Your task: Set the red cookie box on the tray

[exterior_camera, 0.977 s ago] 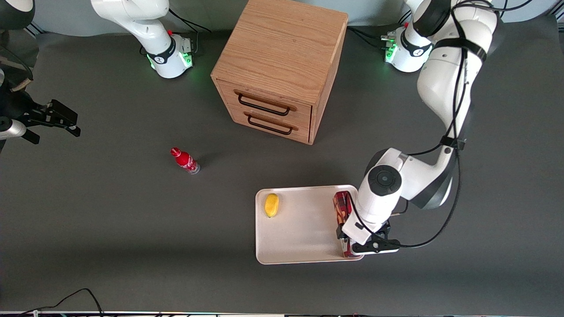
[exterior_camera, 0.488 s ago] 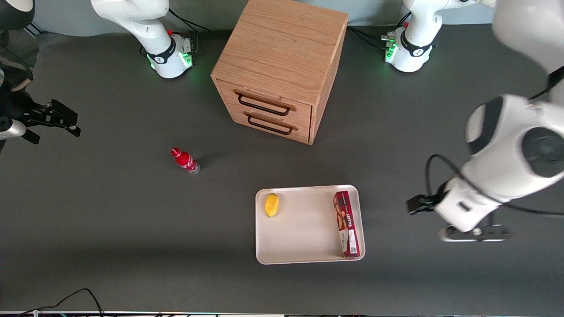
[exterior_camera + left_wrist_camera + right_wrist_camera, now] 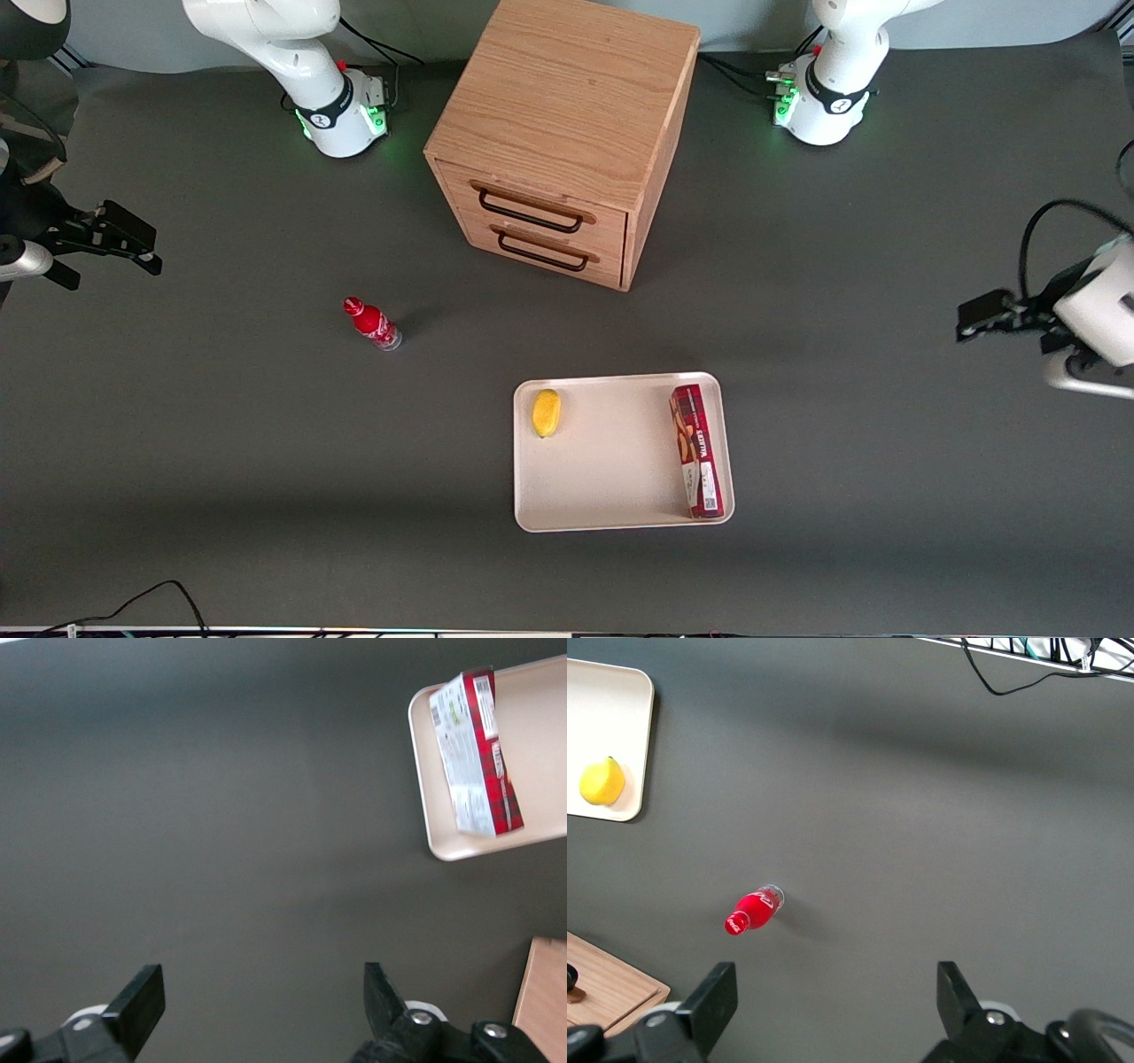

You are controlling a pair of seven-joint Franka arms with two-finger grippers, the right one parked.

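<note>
Red bottle stands on the bench toward the parked arm's end. Tray holds a lemon at one end. Red cookie box stands on its long narrow side along the tray's edge nearest the working arm, inside the rim. Since a second ago the gripper has released it and withdrawn, fingers apart and empty, over bare bench well clear. Placement judged complete.
</note>
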